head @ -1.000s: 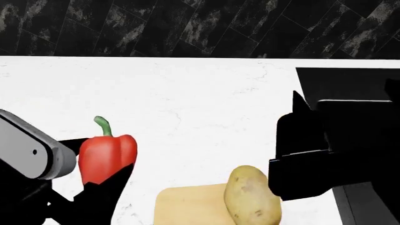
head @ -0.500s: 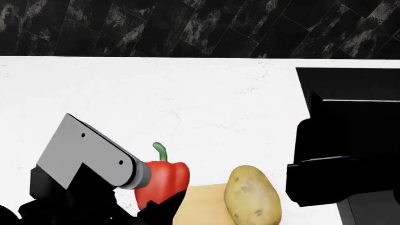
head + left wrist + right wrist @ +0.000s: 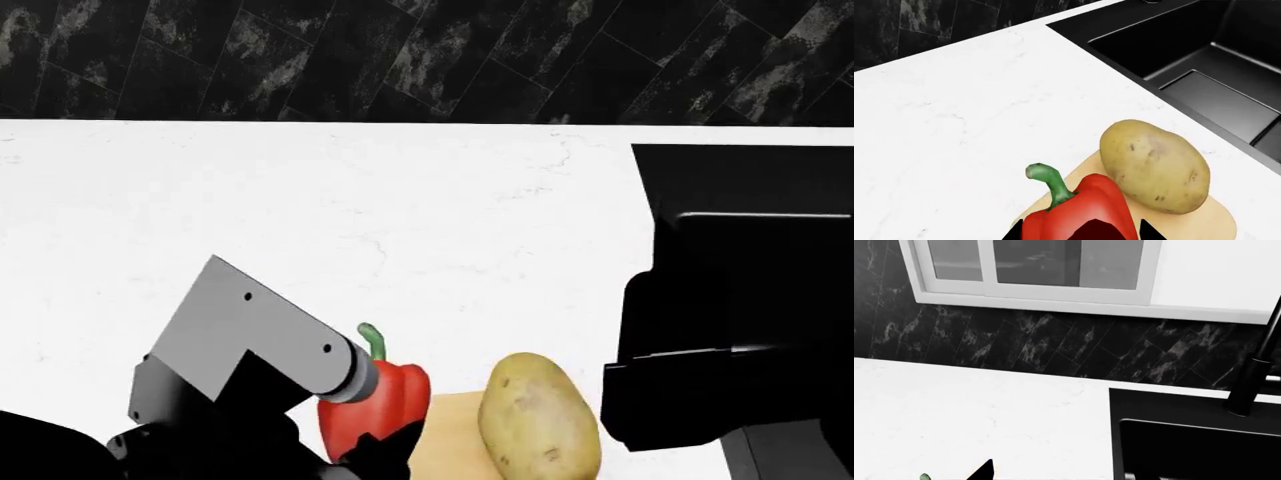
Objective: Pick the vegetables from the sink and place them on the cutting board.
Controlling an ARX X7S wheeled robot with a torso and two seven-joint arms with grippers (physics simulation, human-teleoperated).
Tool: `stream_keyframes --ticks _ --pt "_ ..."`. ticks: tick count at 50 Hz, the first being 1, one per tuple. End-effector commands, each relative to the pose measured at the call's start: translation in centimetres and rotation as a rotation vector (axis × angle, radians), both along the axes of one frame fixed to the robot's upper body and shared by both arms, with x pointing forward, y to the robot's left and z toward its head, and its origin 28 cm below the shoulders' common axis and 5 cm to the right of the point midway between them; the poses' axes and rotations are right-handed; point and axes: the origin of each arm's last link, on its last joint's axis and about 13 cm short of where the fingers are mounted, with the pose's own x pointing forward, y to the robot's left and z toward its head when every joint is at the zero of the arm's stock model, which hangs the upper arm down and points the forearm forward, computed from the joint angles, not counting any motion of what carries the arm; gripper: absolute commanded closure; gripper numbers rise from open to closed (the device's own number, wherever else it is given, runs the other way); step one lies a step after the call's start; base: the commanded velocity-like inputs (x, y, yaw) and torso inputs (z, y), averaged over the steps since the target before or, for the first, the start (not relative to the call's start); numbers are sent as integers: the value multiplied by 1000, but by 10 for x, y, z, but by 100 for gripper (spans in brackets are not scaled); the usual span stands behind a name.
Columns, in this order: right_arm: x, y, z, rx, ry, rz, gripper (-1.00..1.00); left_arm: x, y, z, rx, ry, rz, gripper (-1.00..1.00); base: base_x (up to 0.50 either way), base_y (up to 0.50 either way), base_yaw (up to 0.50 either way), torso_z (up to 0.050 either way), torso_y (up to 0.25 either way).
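Holding the red pepper [image 3: 378,408] clamped in my left gripper [image 3: 1081,235] over the cutting board [image 3: 1217,220] near the counter's front edge — potato [image 3: 538,417] lies on it just beside; right gripper's state I cannot tell

No legible text, labels, brand marks, numbers or signs appear on any object or surface in the three current views.

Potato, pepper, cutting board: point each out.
potato [image 3: 1154,172], left wrist view, middle of its skin
pepper [image 3: 1077,212], left wrist view, red shoulder
cutting board [image 3: 1214,220], left wrist view, bare corner by the potato
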Motion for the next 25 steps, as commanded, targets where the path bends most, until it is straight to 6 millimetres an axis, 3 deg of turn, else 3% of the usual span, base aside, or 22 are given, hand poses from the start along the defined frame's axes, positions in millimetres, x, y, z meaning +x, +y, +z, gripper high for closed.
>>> stream_keyframes --ticks 1,25 --pt "4 0 -6 20 8 7 -100 0 -12 -3 -30 32 -24 100 0 0 0 0 0" --pt "4 -2 -13 26 19 2 -100 0 -24 -19 -16 62 -52 100 0 0 0 0 0"
